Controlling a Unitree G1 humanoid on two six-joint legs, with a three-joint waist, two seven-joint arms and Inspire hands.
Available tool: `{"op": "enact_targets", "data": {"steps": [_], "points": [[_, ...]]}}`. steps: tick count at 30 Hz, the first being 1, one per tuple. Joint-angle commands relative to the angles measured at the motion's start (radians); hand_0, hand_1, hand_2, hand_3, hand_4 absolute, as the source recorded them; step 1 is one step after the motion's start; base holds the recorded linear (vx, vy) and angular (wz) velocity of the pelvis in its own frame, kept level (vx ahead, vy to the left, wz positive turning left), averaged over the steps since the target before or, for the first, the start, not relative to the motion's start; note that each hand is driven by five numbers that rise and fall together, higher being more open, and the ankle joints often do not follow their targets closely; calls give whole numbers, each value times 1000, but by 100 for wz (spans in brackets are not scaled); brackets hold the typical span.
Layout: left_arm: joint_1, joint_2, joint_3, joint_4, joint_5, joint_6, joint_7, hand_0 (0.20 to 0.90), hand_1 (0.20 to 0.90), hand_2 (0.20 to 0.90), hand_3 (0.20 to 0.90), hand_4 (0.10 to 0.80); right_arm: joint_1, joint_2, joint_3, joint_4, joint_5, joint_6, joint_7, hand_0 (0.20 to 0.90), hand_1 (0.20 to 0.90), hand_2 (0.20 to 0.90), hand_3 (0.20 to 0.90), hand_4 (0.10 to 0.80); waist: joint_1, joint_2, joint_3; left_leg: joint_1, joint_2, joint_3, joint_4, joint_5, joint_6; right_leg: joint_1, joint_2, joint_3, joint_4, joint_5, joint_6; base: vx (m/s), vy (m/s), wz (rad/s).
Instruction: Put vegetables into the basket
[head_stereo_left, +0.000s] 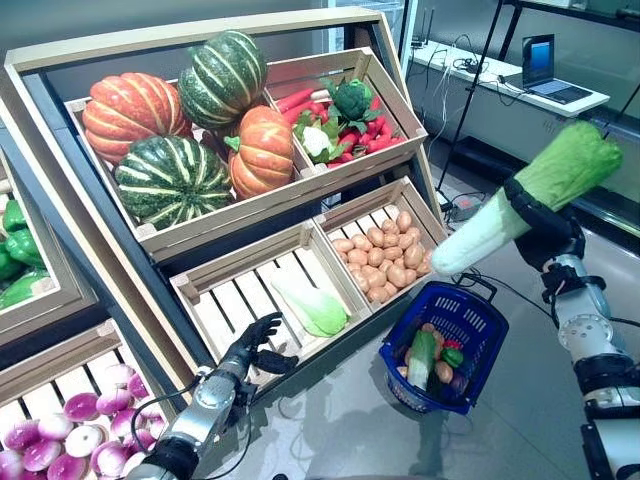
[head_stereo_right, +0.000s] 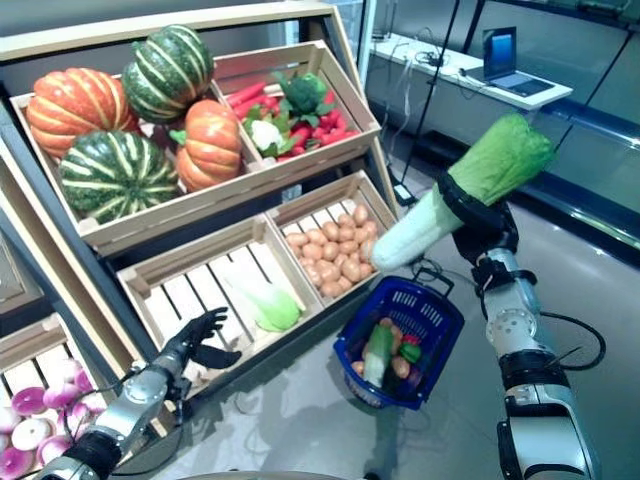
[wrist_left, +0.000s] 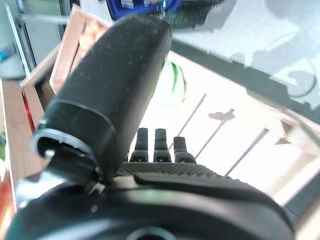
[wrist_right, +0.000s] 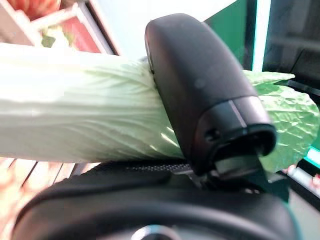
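Note:
My right hand (head_stereo_left: 545, 228) is shut on a long napa cabbage (head_stereo_left: 565, 170) with a white stem and green leafy top. It holds the cabbage tilted in the air, the white end (head_stereo_left: 460, 250) pointing down over the blue basket (head_stereo_left: 478, 305) on the floor. The right wrist view shows the thumb (wrist_right: 200, 85) wrapped over the cabbage (wrist_right: 75, 120). The basket holds several vegetables, among them a white-and-green one (head_stereo_left: 422, 358). My left hand (head_stereo_left: 255, 345) is open and empty at the front edge of the lower left crate, near another cabbage (head_stereo_left: 310, 303).
The wooden stand (head_stereo_left: 150, 240) with its crates fills the left and middle. A crate of potatoes (head_stereo_left: 385, 255) sits just behind the basket. A desk with a laptop (head_stereo_left: 545, 70) stands at the far right.

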Motion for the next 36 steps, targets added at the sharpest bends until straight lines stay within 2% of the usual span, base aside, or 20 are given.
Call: {"op": "enact_targets", "data": {"steps": [1,5,8,9,10,12,13,14,16,17,18,21,23,24,25,27,31,36], "points": [[-150,87,60,-28,46,-118,66,900,900,900,900,800,-88,-77,-81,22,-10,-117,-61,300,300,300,300,400,10,-17,-31,5,-15,6,10,-76,18,30,19,11,8,-31,-41,69,-47,0],[-174,111,49,-38,80,-119,77,900,900,900,900,800,-71,-76,-99,106,-41,-100,-111,300,300,300,300,400,14,-13,-8,-5,-17,5,35,-80,19,24,15,9,28,-39,-44,41,-42,-1],[-235,136,11,-52,109,-132,112,900,900,900,900,800,-95,-77,-85,195,-69,-83,-128,300,300,300,300,400,21,-8,38,-80,-14,-5,137,-102,16,-34,3,10,95,-59,-54,-194,-78,0],[-308,160,-28,-61,140,-153,171,900,900,900,900,800,-144,-78,-58,259,-86,-109,-142,300,300,300,300,400,26,-1,101,-163,-9,-25,227,-115,11,-98,-9,11,163,-74,-63,-292,-73,4],[-325,163,-34,-59,152,-158,185,900,900,900,900,800,-156,-79,-54,271,-92,-112,-146,300,300,300,300,400,26,0,111,-181,-7,-29,246,-121,10,-112,-11,11,178,-80,-65,-485,-90,4],[-434,208,-63,-49,202,-190,264,900,900,900,900,800,-226,-91,-24,328,-109,-129,-159,300,300,300,300,400,18,15,201,-299,3,-45,369,-138,4,-216,-32,16,294,-108,-79,-375,-34,10],[-456,216,-69,-48,217,-192,280,900,900,900,900,800,-239,-91,-17,339,-114,-133,-162,300,300,300,300,400,17,17,215,-326,5,-49,400,-145,5,-242,-37,19,326,-117,-83,-282,-9,11],[-507,235,-89,-42,247,-194,317,900,900,900,900,800,-274,-94,3,367,-126,-139,-172,300,300,300,300,400,13,23,244,-393,8,-62,478,-168,4,-306,-50,27,400,-139,-90,-196,-4,5],[-552,257,-113,-36,293,-193,361,900,900,900,900,800,-308,-100,28,396,-150,-137,-200,300,300,300,300,400,10,30,268,-450,10,-74,545,-194,6,-363,-65,36,471,-160,-96,-157,18,-1],[-589,275,-130,-32,302,-192,385,900,900,900,900,800,-341,-111,45,424,-172,-141,-211,300,300,300,300,400,9,39,288,-505,15,-73,622,-230,11,-424,-81,42,567,-194,-102,-95,41,-2],[-618,289,-144,-34,302,-192,397,900,900,900,900,800,-365,-118,59,440,-193,-144,-221,300,300,300,300,400,10,47,301,-532,13,-82,662,-259,7,-453,-91,49,615,-218,-99,-89,48,1],[-695,309,-161,-17,249,-201,428,900,900,900,900,800,-444,-134,103,486,-251,-130,-267,300,300,300,300,400,9,62,339,-634,13,-83,799,-325,23,-576,-134,69,791,-278,-102,-100,40,-5],[-719,312,-156,-8,220,-213,440,900,900,900,900,800,-473,-143,112,504,-240,-121,-285,300,300,300,300,400,7,69,350,-677,15,-79,857,-354,35,-638,-155,81,873,-305,-104,-81,28,2],[-733,311,-154,1,237,-227,469,900,900,900,900,800,-500,-149,115,515,-223,-122,-296,300,300,300,300,400,6,75,360,-731,15,-85,936,-394,33,-700,-170,102,961,-345,-103,-67,22,5],[-739,312,-155,2,246,-230,478,900,900,900,900,800,-507,-151,115,515,-218,-122,-295,300,300,300,300,400,5,79,366,-749,13,-88,956,-397,33,-719,-174,108,979,-347,-106,-70,22,9],[-766,324,-169,4,287,-232,512,900,900,900,900,800,-540,-160,125,520,-217,-115,-288,300,300,300,300,400,-1,94,376,-823,18,-96,1062,-451,33,-804,-191,138,1083,-398,-112,-44,20,11],[-805,353,-196,2,322,-210,563,900,900,900,900,800,-575,-178,150,523,-229,-121,-292,300,300,300,300,400,-6,106,390,-914,20,-112,1186,-494,31,-904,-202,164,1206,-448,-118,-24,-6,12],[-907,423,-244,32,350,-209,634,900,900,900,900,800,-663,-208,210,525,-233,-140,-315,300,300,300,300,400,-17,114,399,-1028,22,-133,1332,-537,29,-1026,-208,189,1347,-490,-122,-11,2,12]]}}
